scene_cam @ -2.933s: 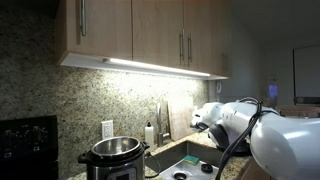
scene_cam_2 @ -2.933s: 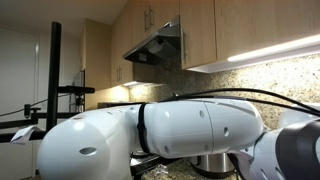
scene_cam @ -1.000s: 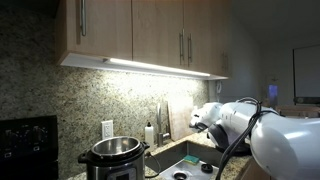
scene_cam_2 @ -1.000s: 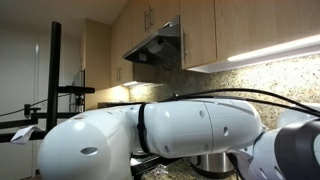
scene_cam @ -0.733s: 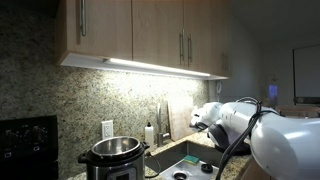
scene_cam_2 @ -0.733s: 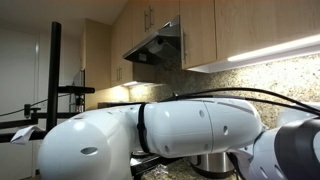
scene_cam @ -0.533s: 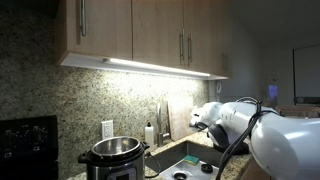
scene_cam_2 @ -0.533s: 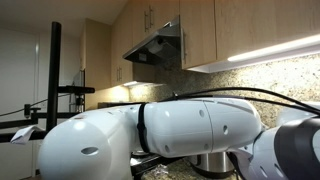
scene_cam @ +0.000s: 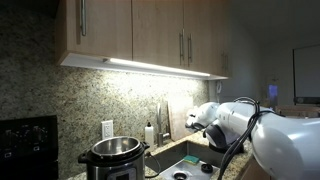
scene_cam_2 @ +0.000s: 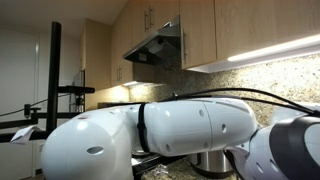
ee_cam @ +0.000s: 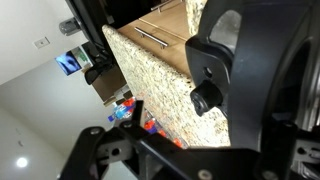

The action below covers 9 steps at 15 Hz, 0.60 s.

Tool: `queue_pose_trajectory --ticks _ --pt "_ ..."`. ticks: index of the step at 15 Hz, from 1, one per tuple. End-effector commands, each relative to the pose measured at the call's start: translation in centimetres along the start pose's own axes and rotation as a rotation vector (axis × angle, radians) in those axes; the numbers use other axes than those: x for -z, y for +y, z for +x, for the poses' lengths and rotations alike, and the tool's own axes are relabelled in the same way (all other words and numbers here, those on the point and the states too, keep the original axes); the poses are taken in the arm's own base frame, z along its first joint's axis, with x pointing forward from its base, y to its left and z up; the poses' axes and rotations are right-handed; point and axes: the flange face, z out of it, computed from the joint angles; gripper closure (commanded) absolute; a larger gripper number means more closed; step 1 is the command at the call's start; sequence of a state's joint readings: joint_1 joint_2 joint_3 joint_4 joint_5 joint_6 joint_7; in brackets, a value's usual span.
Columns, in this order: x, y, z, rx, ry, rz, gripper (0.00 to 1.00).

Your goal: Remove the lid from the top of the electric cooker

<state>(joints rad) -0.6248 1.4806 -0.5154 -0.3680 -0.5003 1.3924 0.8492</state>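
Cooker (scene_cam: pixel 113 160) stands low on the counter in an exterior view, against the granite backsplash (scene_cam: pixel 60 100) and under the lit cabinets (scene_cam: pixel 140 35). Steel body, black side handles, dark front panel. Its top shows a bright rim round a dark middle; that is the open pot. Lid made out in the wrist view.

Black boxy appliance (scene_cam: pixel 25 145) sits to one side of the cooker, sink (scene_cam: pixel 190 160) to the other. Wall outlet (scene_cam: pixel 107 129) is on the backsplash just above the cooker; a pale bottle (scene_cam: pixel 150 133) stands behind the sink.

White arm (scene_cam: pixel 260 130) bulks in the foreground, well apart from the cooker. In an exterior view from another spot the arm (scene_cam_2: pixel 180 130) fills most of the frame, with a range hood (scene_cam_2: pixel 160 45) and a black pole (scene_cam_2: pixel 55 70) behind it.

Gripper (ee_cam: pixel 155 120), wrist view: black fingers (ee_cam: pixel 205 95) spread apart, the cooker's black lid between them. Tilted granite and cabinet fronts show through the gap. Gripper points away from the cooker, which does not appear in this view.
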Motion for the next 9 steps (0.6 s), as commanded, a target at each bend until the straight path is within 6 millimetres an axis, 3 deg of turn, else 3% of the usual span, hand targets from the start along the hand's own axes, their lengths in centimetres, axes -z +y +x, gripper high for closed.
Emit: queue_pose_trajectory --ticks 1,5,9 --pt "-0.36 -0.17 -0.15 -0.011 0.032 -0.048 0.0" --pt "-1.22 -0.36 -0.53 0.01 0.072 -0.136 0.0" --pt "-0.58 -0.55 -0.52 0.028 0.105 -0.135 0.0"
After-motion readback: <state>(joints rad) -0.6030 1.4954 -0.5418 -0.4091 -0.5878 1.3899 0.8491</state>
